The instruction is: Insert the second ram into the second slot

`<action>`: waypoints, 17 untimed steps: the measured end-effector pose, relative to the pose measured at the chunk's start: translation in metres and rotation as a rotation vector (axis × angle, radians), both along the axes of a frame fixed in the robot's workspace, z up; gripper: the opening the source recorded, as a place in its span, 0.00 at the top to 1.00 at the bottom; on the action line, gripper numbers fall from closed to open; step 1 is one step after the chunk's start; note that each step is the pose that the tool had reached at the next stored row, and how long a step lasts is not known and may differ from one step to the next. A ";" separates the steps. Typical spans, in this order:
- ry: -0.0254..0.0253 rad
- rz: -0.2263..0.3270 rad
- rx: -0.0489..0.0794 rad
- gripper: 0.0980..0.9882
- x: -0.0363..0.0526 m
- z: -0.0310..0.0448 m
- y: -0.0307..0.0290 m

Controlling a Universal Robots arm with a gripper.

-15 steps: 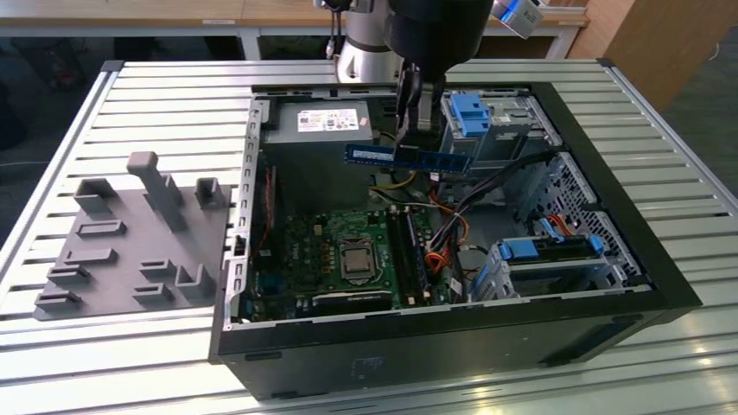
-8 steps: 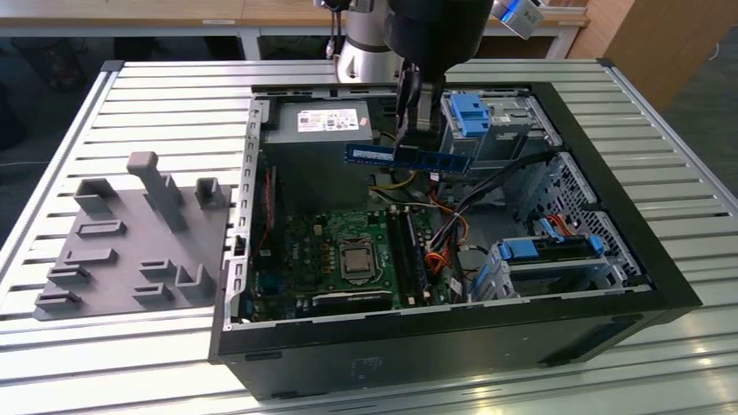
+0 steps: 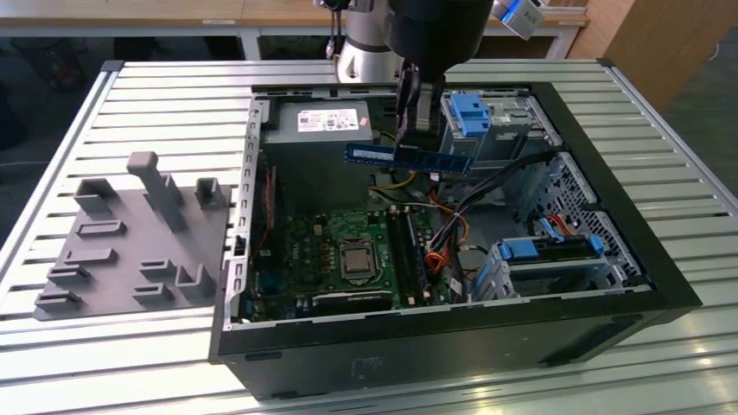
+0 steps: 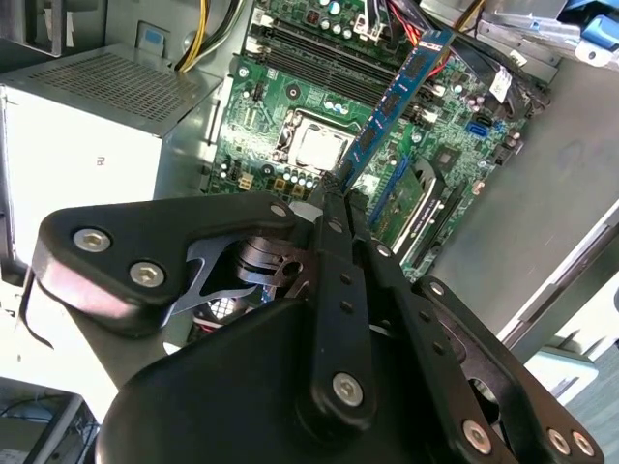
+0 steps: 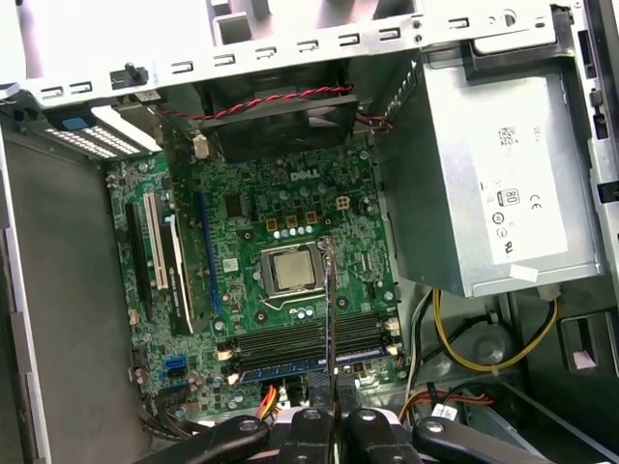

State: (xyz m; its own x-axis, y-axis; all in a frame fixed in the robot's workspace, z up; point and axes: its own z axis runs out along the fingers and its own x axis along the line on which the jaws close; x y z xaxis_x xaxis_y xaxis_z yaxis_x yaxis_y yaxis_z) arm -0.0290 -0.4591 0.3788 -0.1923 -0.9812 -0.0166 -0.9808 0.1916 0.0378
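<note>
Aloft, hand [image 4: 337,186] clamped on second ram [image 4: 398,95]

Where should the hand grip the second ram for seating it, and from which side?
Pinch the second ram across its two flat faces, near mid-length at the upper long edge, coming from above, as the hand holds it now. The stick is thin and stands on edge, so only the faces give pinch area. The lower contact edge must stay free, and a mid-length grip probably keeps it level.
</note>
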 end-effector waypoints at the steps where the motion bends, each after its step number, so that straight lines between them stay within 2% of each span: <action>1: 0.0000 -0.001 0.000 0.96 0.0000 0.0000 0.0000; 17: 0.0000 -0.028 0.000 0.96 0.0000 0.0000 0.0000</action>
State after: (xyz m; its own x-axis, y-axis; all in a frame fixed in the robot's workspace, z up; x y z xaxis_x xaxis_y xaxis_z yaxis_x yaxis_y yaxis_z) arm -0.0290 -0.4591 0.3788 -0.2193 -0.9755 -0.0165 -0.9751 0.2186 0.0377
